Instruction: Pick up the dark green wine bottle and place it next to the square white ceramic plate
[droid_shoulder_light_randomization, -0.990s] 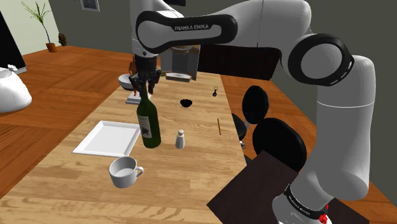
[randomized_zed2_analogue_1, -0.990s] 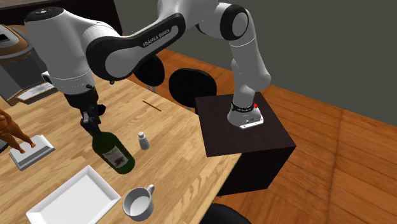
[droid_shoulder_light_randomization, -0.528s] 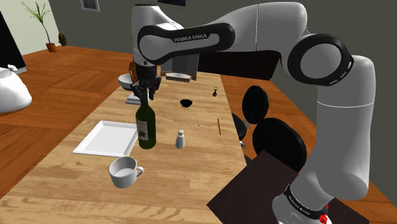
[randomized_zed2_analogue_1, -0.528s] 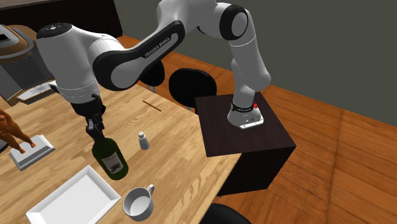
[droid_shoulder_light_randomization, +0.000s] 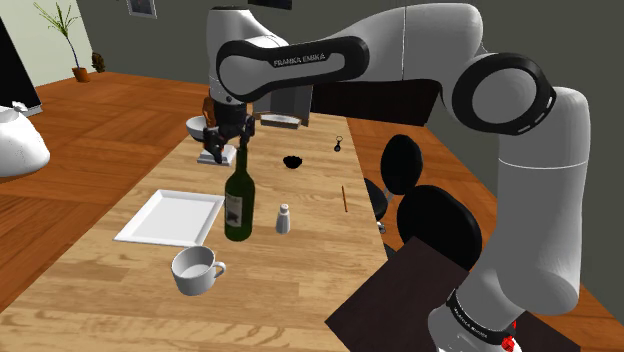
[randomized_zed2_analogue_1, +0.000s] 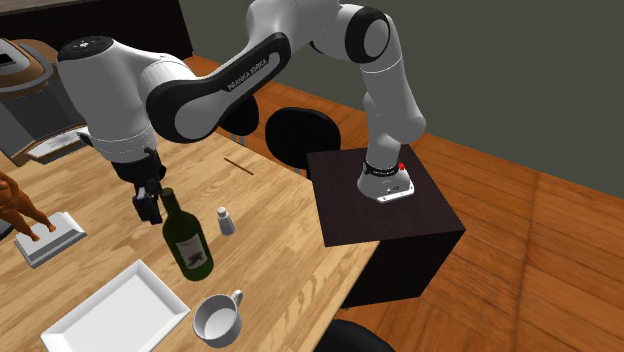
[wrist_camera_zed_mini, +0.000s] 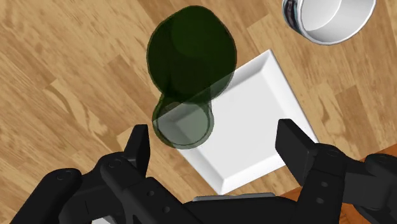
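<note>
Nearest me, a white mug sits on the wooden table. Just past it lies the square white plate, flat. And there's the dark green wine bottle, standing on its base just beside the plate's edge on the shoulder view's right, between the plate and a small white shaker. I can't tell whether the bottle touches the plate. Right above the bottle's neck hangs the black gripper, fingers spread wide, gripping nothing. From the wrist view the bottle's mouth sits between them with a gap on each side. Further along the table are a little black bowl and a white bowl.
</note>
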